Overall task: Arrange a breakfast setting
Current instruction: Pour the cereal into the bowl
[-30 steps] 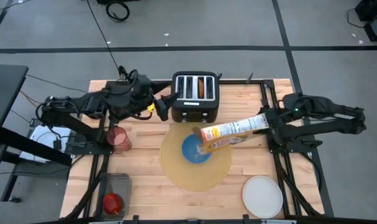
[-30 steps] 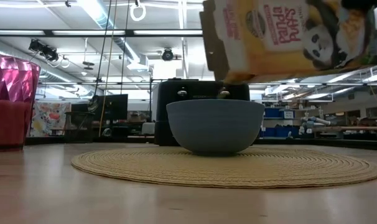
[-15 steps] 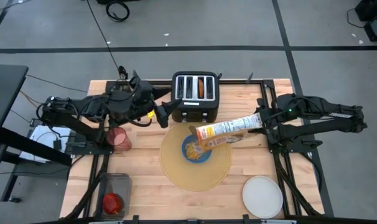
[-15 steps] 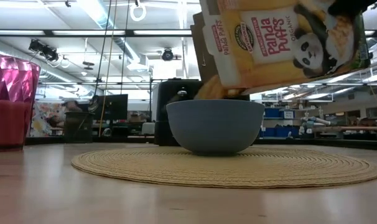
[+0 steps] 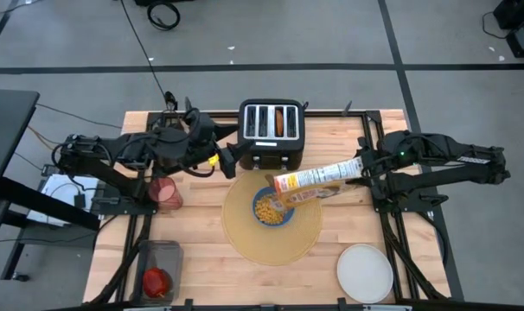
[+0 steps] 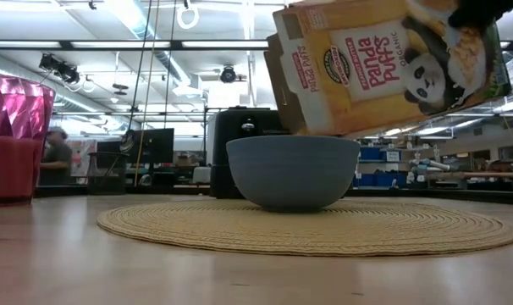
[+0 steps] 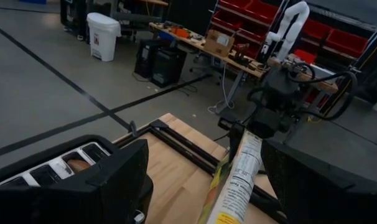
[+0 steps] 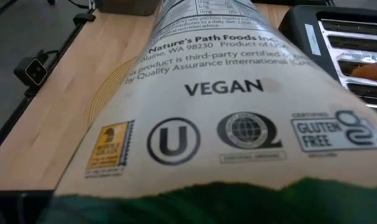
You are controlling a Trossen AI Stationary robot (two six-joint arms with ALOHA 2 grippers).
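Right gripper (image 5: 366, 169): closed on the end of the cereal box, above the table's right half, just right of the placemat.
Cereal box (image 5: 318, 183): yellow, panda print, tilted with its open end lowered over the bowl; low view shows that end just above the rim; fills the right wrist view.
Small blue bowl (image 5: 272, 208): upright at the placemat's centre, holding yellow-tan cereal (image 5: 268, 208).
Large round tan placemat (image 5: 245, 238): flat on the wooden table (image 5: 201, 259), mid-table, directly in front of the toaster.
Toaster (image 5: 271, 134): black, four slots, at the table's far edge; a brown item, likely the bagel (image 5: 282, 122), in one slot.
Left gripper (image 5: 226, 158): fingers spread, holding nothing, hovering near the toaster's left front corner.
Pink translucent cup (image 5: 164, 192): upright, left of the placemat, well apart from it.
Red apple (image 5: 156, 281): inside a dark bin (image 5: 161, 253) at the near-left corner.
White round plate (image 5: 365, 272): near-right corner, bare.
Background: a person (image 6: 56, 156) far behind the table, seen in the low view.
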